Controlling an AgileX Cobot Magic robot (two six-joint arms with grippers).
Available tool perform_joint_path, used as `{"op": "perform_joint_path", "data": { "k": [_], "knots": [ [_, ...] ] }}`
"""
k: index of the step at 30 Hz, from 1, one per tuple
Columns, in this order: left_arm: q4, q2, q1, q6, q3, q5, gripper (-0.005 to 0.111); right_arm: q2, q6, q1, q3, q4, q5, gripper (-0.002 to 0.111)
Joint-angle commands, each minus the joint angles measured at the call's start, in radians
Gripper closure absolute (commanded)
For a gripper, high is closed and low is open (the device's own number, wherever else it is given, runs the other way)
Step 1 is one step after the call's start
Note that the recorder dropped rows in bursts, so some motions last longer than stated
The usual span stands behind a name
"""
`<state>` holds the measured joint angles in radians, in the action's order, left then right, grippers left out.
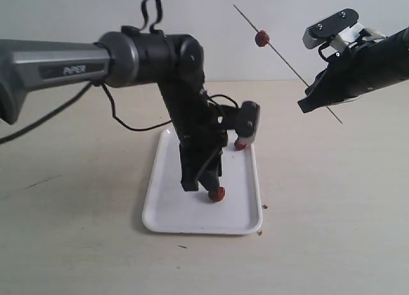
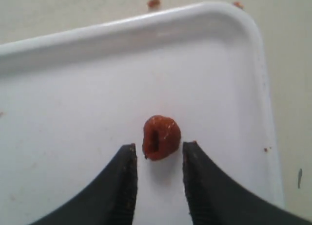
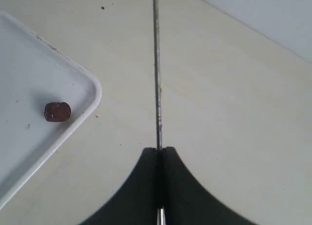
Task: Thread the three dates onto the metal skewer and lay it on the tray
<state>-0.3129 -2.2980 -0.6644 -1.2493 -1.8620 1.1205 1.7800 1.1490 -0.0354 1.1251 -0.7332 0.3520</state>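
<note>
At centre of the exterior view: flat white rectangular tray point(image 1: 166, 213) with rounded corners and a low rim, lying on a pale beige tabletop point(image 1: 332, 212), long side running away from the camera.

From the left edge of the frame, black-and-grey left arm bent steeply down over the tray, left gripper point(image 1: 203, 184) pointing at the tray floor in its lower right part. Jaws parted, clamping nothing. Right at the black fingertips point(image 2: 127, 159), small wrinkled red-brown date point(image 1: 218, 193) with a dark slit, sitting on the tray. In the left wrist view, that fruit framed in the gap between the two tips, a narrow strip of white showing on each side, so apparently untouched.

Farther back, second date point(image 1: 240, 144), same red-brown, resting on the tray by its right rim, close to the far corner.

In the upper right of the exterior view, black right arm held high above the table, right gripper point(image 3: 160, 151) closed tight on a very thin dark grey metal skewer point(image 1: 287, 59). Rod slanting from upper centre down toward the right, clear of the table. Threaded on its upper stretch, near the free tip and well apart from the gripper: third date point(image 1: 261, 38).

On the table just beside the tray's lower right corner, a few tiny brown crumbs point(image 1: 264, 207).
</note>
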Motion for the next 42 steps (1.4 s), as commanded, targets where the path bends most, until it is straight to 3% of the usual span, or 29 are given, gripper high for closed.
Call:
{"op": "perform_joint_path", "data": {
  "k": [1, 7, 13, 22, 29, 39, 42],
  "knots": [
    [-0.147, 0.053, 0.081, -0.019, 0.001, 0.031, 0.073, -0.012, 0.001, 0.001, -0.001, 0.023, 0.015, 0.108],
    [-0.188, 0.067, 0.129, -0.036, 0.001, 0.101, 0.072, -0.012, 0.001, 0.001, -0.001, 0.023, 0.017, 0.108],
    [-0.175, 0.061, 0.071, -0.043, 0.001, 0.055, 0.053, -0.012, -0.006, 0.001, -0.001, 0.023, 0.018, 0.108],
    [0.166, -0.033, -0.083, -0.014, 0.001, -0.031, 0.053, -0.012, -0.02, 0.001, -0.001, 0.023, 0.018, 0.108],
    [0.266, -0.049, -0.095, -0.026, 0.001, -0.059, 0.053, -0.012, -0.02, 0.001, -0.001, 0.023, 0.018, 0.108],
    [0.396, -0.049, -0.109, -0.227, 0.001, -0.13, 0.053, -0.012, -0.02, 0.001, -0.001, 0.014, 0.017, 0.108],
    [0.474, -0.049, -0.116, -0.382, 0.001, -0.132, 0.053, -0.012, -0.02, 0.001, -0.001, 0.014, 0.012, 0.108]
  ]
}}
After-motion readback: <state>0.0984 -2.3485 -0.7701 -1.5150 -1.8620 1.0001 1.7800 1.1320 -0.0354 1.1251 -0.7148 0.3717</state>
